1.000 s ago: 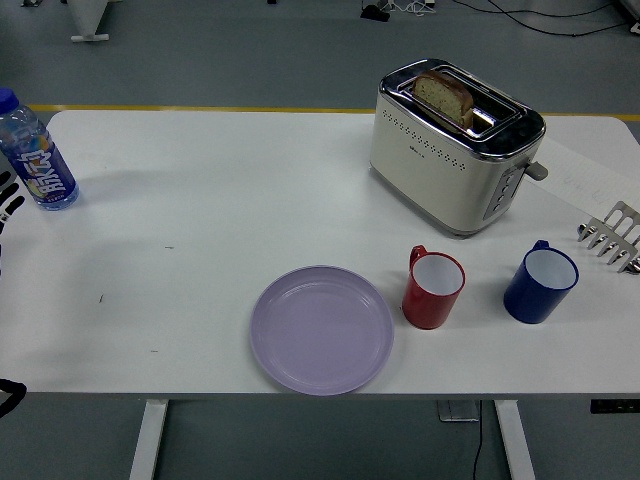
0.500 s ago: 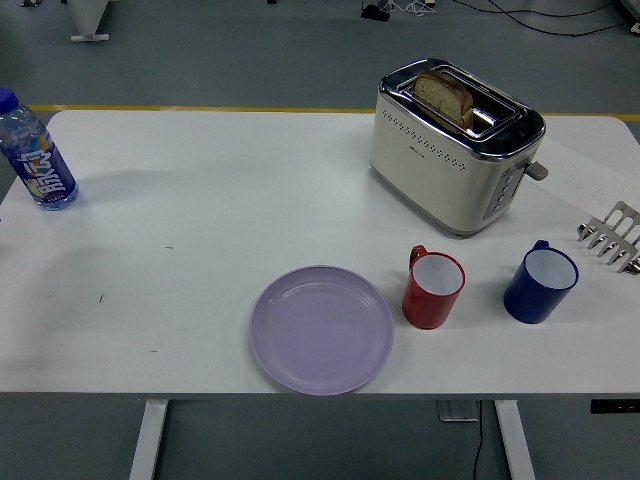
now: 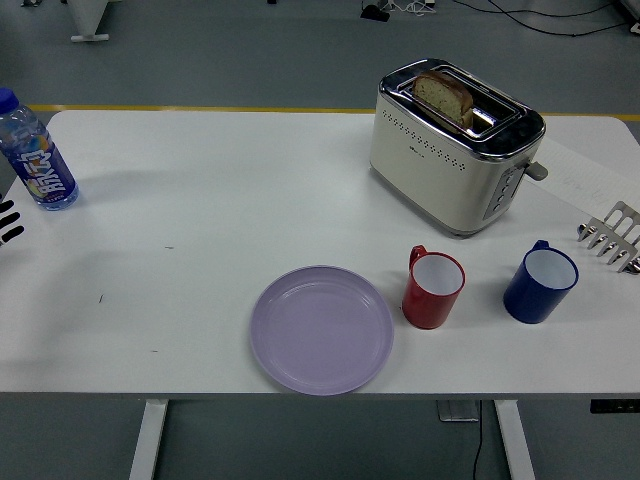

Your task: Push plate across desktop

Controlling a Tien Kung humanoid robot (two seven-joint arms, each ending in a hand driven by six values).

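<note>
The plate (image 3: 321,330) is purple and sits near the table's (image 3: 220,190) front edge. Only the left hand's (image 3: 8,224) black fingertips peek in at the left edge, and I cannot tell if it is open. A water bottle (image 3: 35,152) stands just beyond the hand. A red cup (image 3: 433,289) sits right beside the plate.
</note>
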